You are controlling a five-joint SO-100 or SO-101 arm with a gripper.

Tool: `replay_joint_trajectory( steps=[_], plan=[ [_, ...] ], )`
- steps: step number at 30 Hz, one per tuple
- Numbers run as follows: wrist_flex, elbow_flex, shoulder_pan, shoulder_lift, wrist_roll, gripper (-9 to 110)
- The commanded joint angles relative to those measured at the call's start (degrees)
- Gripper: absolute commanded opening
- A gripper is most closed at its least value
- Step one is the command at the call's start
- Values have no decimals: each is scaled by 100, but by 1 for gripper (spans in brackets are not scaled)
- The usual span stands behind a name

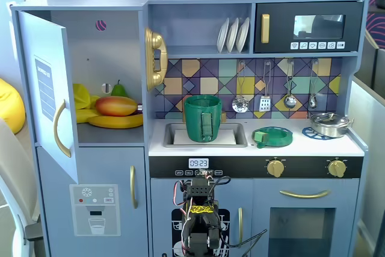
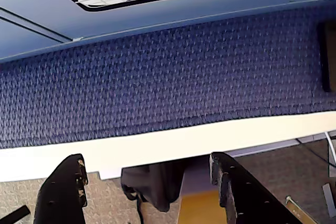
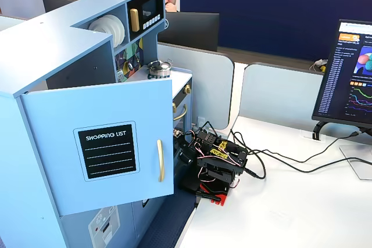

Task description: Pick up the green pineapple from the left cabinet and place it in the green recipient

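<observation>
The green pineapple (image 1: pixel 119 89) sat in the left cabinet (image 1: pixel 114 58), mostly hidden behind a mango (image 1: pixel 116 106) and bananas (image 1: pixel 114 121). At four o'clock stood the green recipient (image 1: pixel 203 118). The door (image 3: pixel 99 143) read "SHOPPING LIST". The gripper (image 2: pixel 149 174) gaped empty, fingertips cut off.
</observation>
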Motion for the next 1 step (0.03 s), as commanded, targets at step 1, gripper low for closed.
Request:
replay_joint_trajectory(
  steps=[1],
  plan=[
    [1055, -26, 0, -79, -44, 22]
  ],
)
